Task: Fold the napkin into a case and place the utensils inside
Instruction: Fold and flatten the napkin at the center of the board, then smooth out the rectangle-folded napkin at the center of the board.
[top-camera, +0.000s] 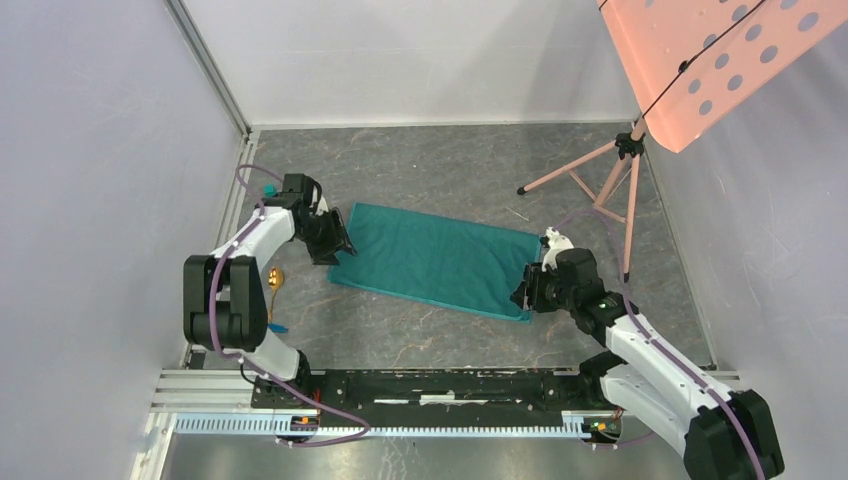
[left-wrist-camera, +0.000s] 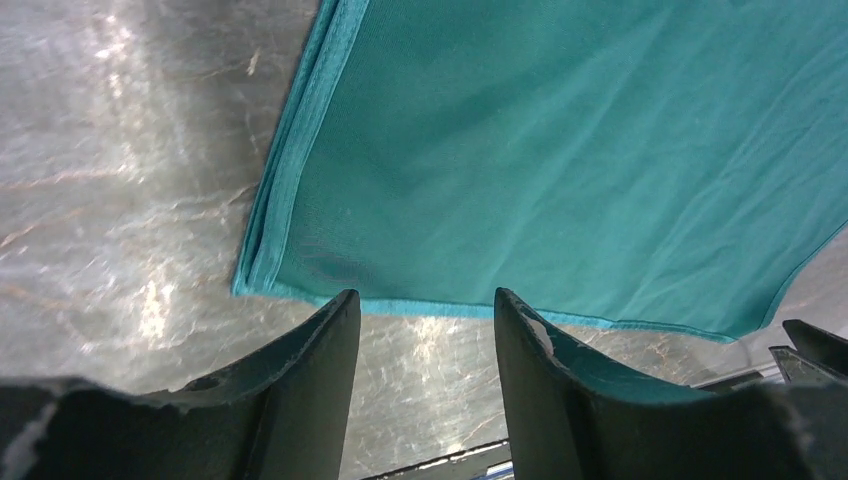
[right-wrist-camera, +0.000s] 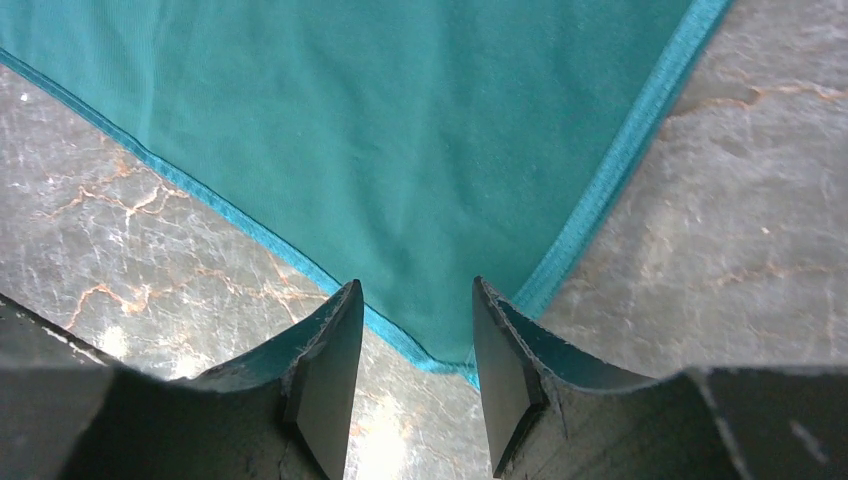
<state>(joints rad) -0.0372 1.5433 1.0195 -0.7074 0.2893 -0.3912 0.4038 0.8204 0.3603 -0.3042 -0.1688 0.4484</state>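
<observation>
The teal napkin (top-camera: 435, 260) lies flat on the table, folded into a long rectangle. Stacked hems show along its left edge (left-wrist-camera: 290, 190). My left gripper (top-camera: 335, 246) is at the cloth's left end. It is open (left-wrist-camera: 427, 305) with bare table between its fingers, and the hem lies just past the tips. My right gripper (top-camera: 525, 293) is at the near right corner, open (right-wrist-camera: 415, 300), with the napkin's corner (right-wrist-camera: 440, 345) lying loose between its tips. The utensils are left of the cloth: a gold spoon (top-camera: 274, 280) and a slim blue one (top-camera: 277, 326).
A pink tripod (top-camera: 605, 185) stands at the back right, carrying a pink perforated panel (top-camera: 720, 60). White walls close in the left and back sides. A small teal object (top-camera: 268, 190) sits behind the left arm. The black and aluminium base rail (top-camera: 440, 400) runs along the near edge.
</observation>
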